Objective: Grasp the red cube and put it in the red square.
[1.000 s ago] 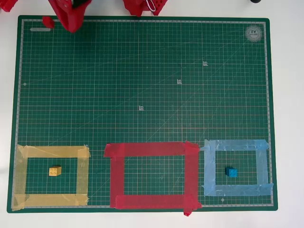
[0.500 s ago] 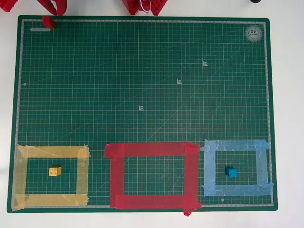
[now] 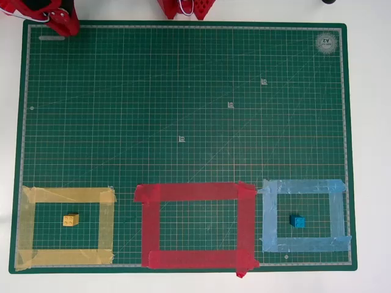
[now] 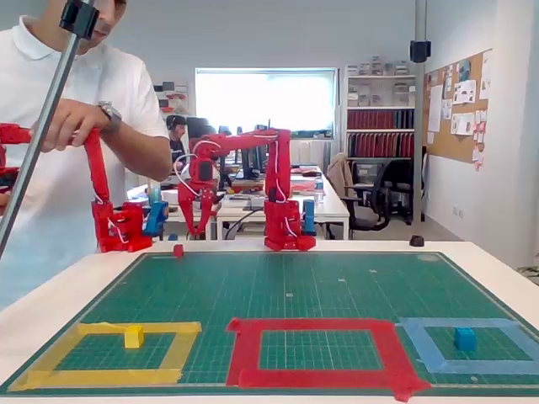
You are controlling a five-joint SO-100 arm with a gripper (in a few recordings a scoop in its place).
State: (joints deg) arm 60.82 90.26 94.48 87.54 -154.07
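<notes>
Fixed view: red arm's pincer [image 4: 195, 220] hangs pointing down above the far left corner of the green mat [image 4: 337, 286], fingers slightly parted as far as the view shows, holding nothing; exact opening cannot be told. Red cube [image 4: 178, 250] sits on the mat's far edge, just below and slightly left of the pincer, apart from it. Overhead view: a red part of the arm [image 3: 61, 21] covers that top left corner of the mat, so the cube is hidden there.

Red square [image 3: 195, 226] lies at the near edge of the mat, far from the pincer, its inside bare. In the overhead view, the yellow frame [image 3: 64, 227] with a yellow cube [image 3: 71, 220] is left of it and the light blue frame [image 3: 305, 215] with a blue cube [image 3: 297, 221] is right. White worktop [image 3: 366, 152] surrounds the mat.
</notes>
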